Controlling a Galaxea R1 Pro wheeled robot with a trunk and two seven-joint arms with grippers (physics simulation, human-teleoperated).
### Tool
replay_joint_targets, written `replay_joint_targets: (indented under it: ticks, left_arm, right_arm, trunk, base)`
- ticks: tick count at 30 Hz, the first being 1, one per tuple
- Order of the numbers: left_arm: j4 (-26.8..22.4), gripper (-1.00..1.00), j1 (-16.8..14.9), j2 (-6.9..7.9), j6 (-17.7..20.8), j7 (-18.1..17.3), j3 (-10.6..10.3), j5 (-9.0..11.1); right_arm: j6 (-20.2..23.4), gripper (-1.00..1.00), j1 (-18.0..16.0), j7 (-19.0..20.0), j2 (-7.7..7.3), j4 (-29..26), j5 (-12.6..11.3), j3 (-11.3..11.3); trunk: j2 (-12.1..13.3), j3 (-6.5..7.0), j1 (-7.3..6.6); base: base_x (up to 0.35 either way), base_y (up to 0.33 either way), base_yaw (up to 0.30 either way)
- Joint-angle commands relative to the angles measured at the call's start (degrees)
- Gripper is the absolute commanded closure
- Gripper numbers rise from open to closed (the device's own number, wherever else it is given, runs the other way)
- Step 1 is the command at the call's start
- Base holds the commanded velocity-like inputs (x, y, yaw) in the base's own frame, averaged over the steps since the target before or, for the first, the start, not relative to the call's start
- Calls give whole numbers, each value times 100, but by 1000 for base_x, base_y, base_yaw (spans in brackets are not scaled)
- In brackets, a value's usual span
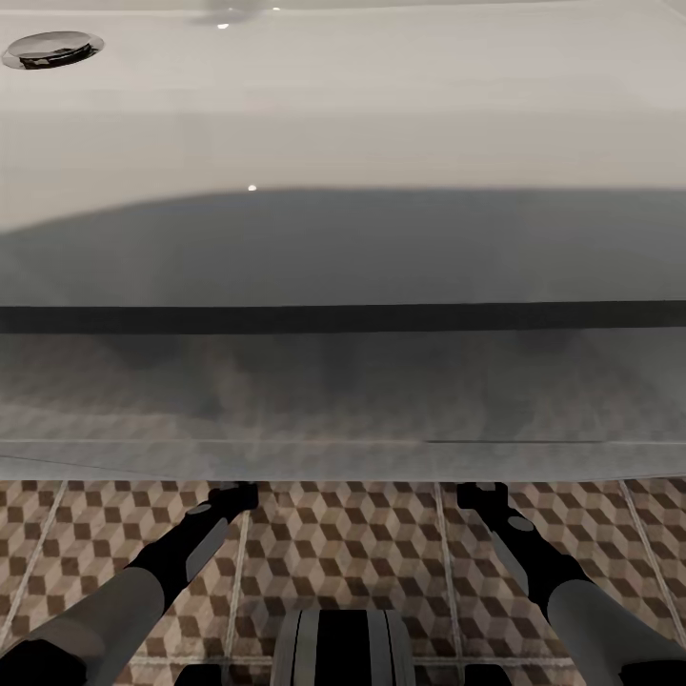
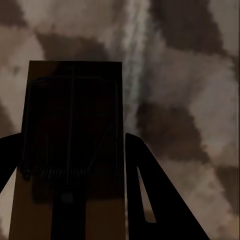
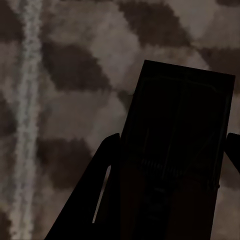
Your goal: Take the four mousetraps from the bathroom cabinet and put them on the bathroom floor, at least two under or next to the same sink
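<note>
Head view: both arms reach under the sink [image 1: 343,143] edge, above bathroom floor [image 1: 343,553]. Left claw [image 2: 70,165] clamped on a mousetrap [image 2: 75,125] over the tiles. Right claw [image 3: 170,165] clamped on a second mousetrap [image 3: 185,130], likewise over tile.

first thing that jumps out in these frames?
The wide white sink spans the upper head view, chrome drain at its far left corner, both arms reaching under its front edge over the cube-pattern floor. Each wrist view shows a mousetrap clamped between dark fingers: left mousetrap, right mousetrap.
</note>
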Motion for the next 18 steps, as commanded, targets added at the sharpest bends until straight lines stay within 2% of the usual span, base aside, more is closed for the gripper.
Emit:
replay_joint_targets:
  ticks: [1, 18]
  left_arm:
    - [-22, 100, -1, 8, 25, 62, -49, 28]
    - [-61, 100, -1, 9, 10, 62, -49, 30]
  right_arm:
    - [-25, 100, -3, 32, -5, 6, -69, 28]
    - [-25, 100, -3, 32, -6, 6, -69, 28]
  trunk:
    - [-1, -3, -1]
    - [-1, -3, -1]
  base:
    - [0, 0, 0]
    - [0, 0, 0]
